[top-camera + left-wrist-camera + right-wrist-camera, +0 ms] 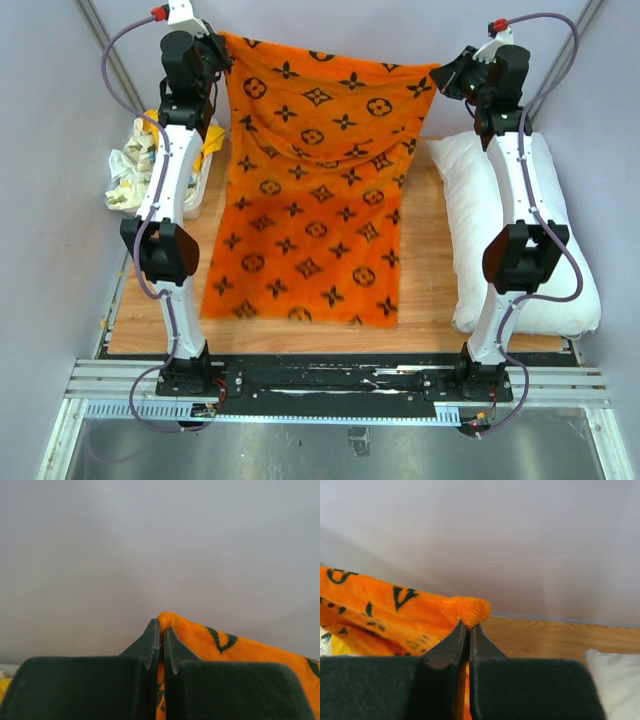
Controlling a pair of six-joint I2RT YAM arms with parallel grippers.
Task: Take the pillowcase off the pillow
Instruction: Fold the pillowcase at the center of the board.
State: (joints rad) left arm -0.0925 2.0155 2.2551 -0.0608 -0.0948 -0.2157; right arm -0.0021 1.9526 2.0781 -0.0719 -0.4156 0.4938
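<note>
While left gripper (161,626) & right gripper (466,626) pinch the pillowcase (310,200) by its top corners, we judge it light, floppy, plush; best grip pts = corners/hem, not mid-cloth.

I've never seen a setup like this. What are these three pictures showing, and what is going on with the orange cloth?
These are two robot arms bolted at the near edge of a wooden table. The wide picture looks down from above and behind them. The other two come from a small camera on each wrist, looking along that arm's own claw. The left claw and the right claw are each shut on a top corner of the orange patterned pillowcase. They hold it spread between them, with its lower part lying on the table. The white pillow lies bare on the right, already out of the case. A container of crumpled cloths sits at the left.
</note>
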